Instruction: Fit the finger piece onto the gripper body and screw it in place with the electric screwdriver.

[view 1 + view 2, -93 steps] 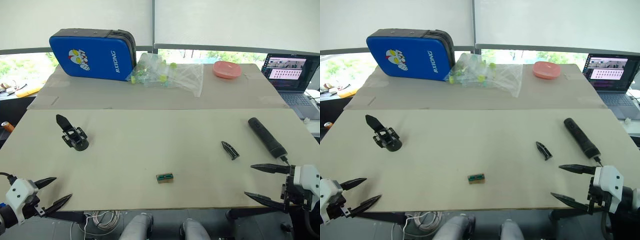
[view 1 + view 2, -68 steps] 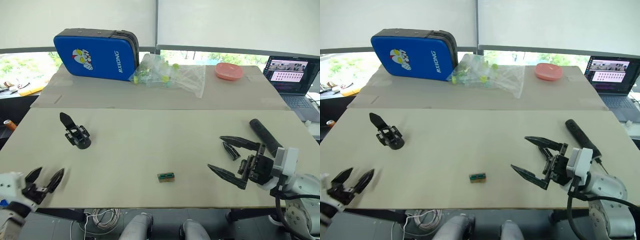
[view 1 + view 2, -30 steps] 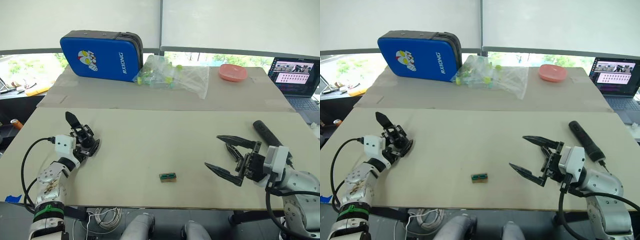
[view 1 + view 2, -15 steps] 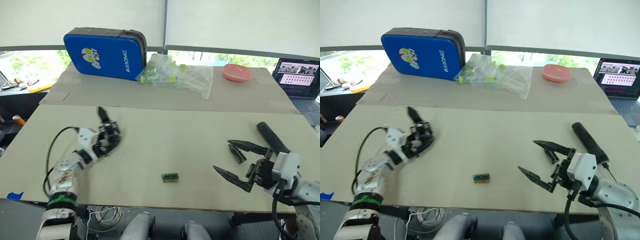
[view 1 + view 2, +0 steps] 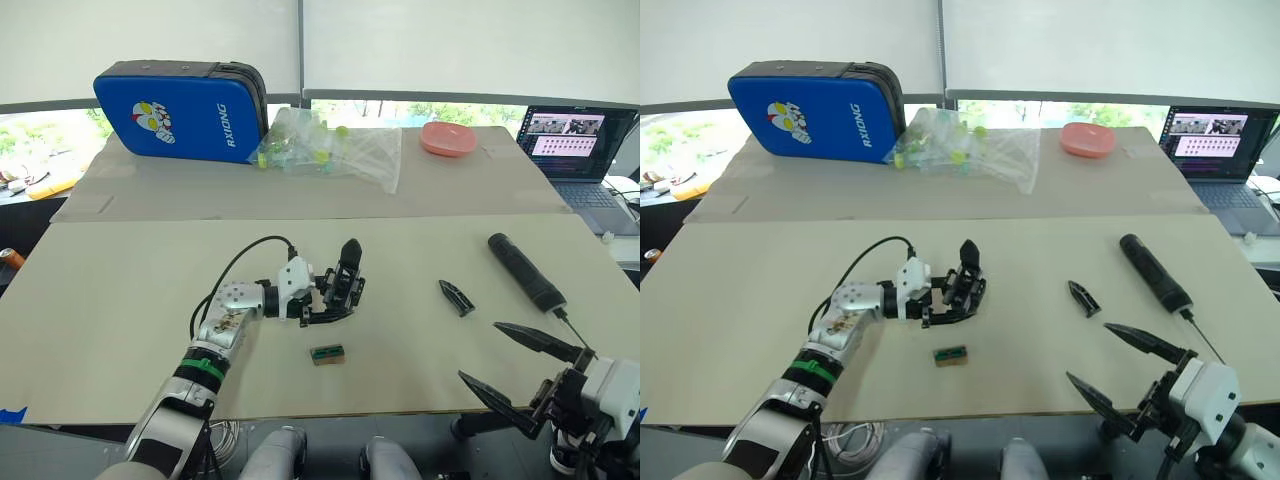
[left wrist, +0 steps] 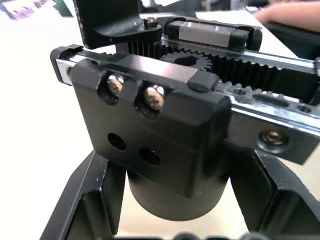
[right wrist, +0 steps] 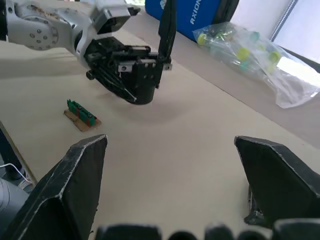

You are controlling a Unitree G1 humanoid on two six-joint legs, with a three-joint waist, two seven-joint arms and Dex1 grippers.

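Since half a second before, my left arm had carried the gripper body from the left part of the table toward its middle, and my right arm had drawn back to the near right edge. The beige table was the largest thing before me, with a second board butted against its far side. On that far board lay a blue case, zipped shut, so I could not tell what it held. Beside it sat a clear plastic bag with small yellow-green pieces inside — too small to name. Further right stood a shallow pink dish; I could not see anything in it. An open laptop stood at the far right.

My left gripper was clamped on the gripper body, its two fingers closed around the round base, the upright pointed finger standing above. The body hung just above the table, tilted a little.

The electric screwdriver lay on the right part of the table, well apart from the body. The finger piece lay loose between the two, nearer the screwdriver. A small green-brown block rested just in front of the held body.

My right gripper hovered at the near right edge with its fingers spread wide — nothing between them.
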